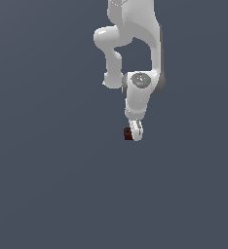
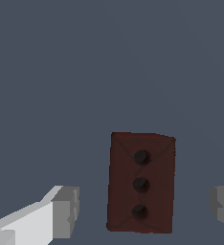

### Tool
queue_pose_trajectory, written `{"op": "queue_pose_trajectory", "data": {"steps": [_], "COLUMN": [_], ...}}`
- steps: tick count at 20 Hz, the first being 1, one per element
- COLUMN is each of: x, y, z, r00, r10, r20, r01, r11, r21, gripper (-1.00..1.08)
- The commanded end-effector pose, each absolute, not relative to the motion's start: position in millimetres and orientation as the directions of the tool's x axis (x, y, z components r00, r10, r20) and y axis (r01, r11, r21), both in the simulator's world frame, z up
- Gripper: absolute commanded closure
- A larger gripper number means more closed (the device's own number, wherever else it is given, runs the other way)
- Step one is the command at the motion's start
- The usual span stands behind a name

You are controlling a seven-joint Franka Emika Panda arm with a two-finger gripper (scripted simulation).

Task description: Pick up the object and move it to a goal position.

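1. Between the two grey fingertips [image 2: 66, 213] in the wrist view: the dark red-brown block [image 2: 141, 182], upright-rectangular in that picture, with three dark holes in a row down its face.
2. On either side of the block: clear gaps of bare floor [image 2: 109, 72], so no touch yet; gripper [image 2: 145, 210] spread wide, holding nothing.
3. Against the block in the exterior view: the white fingers of the gripper [image 1: 135, 132], low at the block [image 1: 128, 133], which peeks out on the exterior view's left of them. Hard to say from there whether the fingers reach fully down its sides or stop near its top.
4. Around the block: nothing but plain grey floor, and no goal marker visible in either view.
5. Step in hand, by the look of it: final alignment before closing on the block.
6. Relative to the block, possible faults:
   - Off-centre straddle, with the block nearer one finger than the other, so the nearer finger could arrive first and push or twist it.
   - Closing too high on the block, giving a shallow pinch and a slip on the lift.
   - Descending further with the fingers misplaced, pressing onto the holed face instead of passing beside it.
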State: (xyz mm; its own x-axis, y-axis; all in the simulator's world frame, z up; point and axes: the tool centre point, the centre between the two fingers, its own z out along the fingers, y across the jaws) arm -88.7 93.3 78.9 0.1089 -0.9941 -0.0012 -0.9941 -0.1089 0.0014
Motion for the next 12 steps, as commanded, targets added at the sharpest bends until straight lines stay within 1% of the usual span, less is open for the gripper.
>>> {"op": "queue_pose_trajectory", "data": {"steps": [1, 12], "x": [-90.4, -92.0], "y": [94.5, 95.8], "z": [78.0, 72.5], "r00": [0.083, 0.065], "r10": [-0.997, -0.998], "r20": [-0.001, 0.0], "r01": [-0.997, -0.998], "r11": [-0.083, -0.065], "r21": [0.001, 0.0], "gripper": [-0.92, -0.92]}}
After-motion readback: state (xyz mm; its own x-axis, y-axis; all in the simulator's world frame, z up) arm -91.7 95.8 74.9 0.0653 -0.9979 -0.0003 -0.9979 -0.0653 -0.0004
